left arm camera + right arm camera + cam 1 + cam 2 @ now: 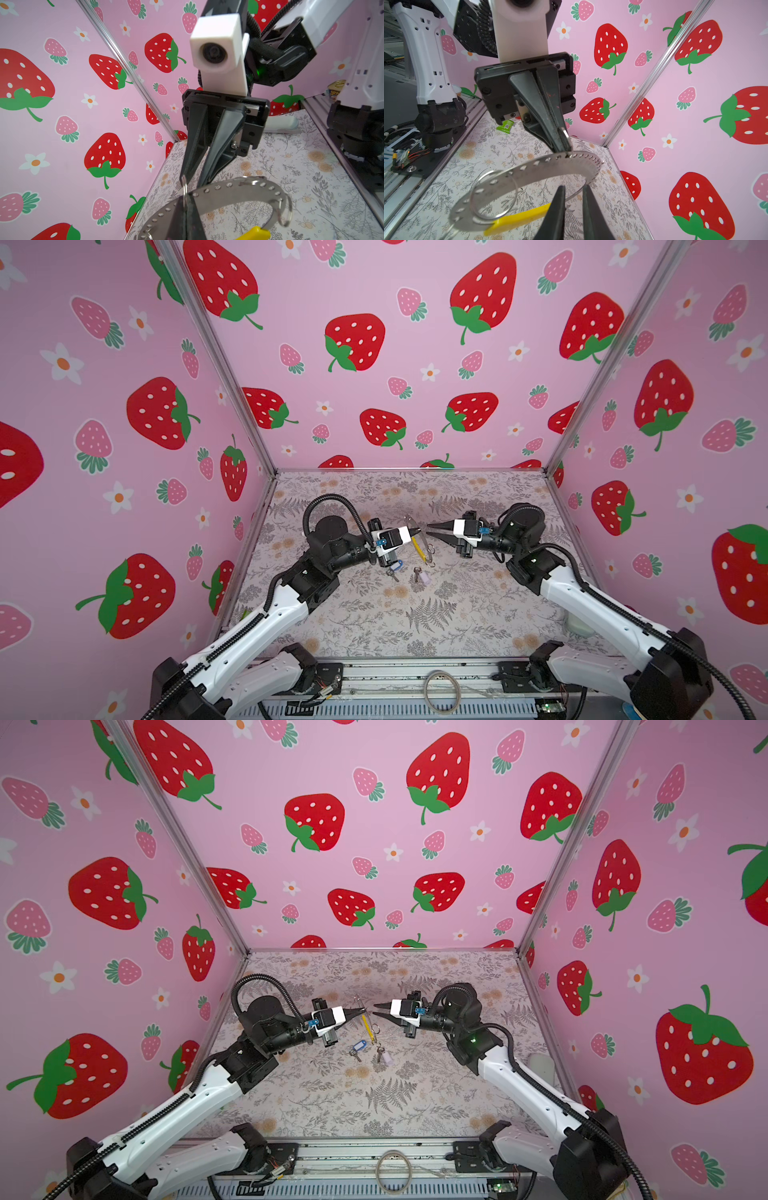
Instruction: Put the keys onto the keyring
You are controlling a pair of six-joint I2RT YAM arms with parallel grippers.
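Note:
The keyring (420, 548) (366, 1024), a grey perforated band with a yellow section (517, 218) and small metal loops, hangs upright above the mat. My left gripper (415, 532) (187, 209) (564, 148) is shut on its upper edge. My right gripper (428, 529) (375, 1009) (573, 188) faces it from the other side, open by a narrow gap, fingertips right at the band and holding nothing. Both keys lie flat on the mat below: the blue-tagged one (395, 566) (358, 1045) and the lilac-tagged one (423, 576) (386, 1056).
A plain pale hoop (442, 691) (393, 1171) lies on the front rail. A green packet (505, 125) sits by the left arm's base, and a white object (577, 624) (540, 1065) lies at the right wall. Strawberry-print walls close in three sides.

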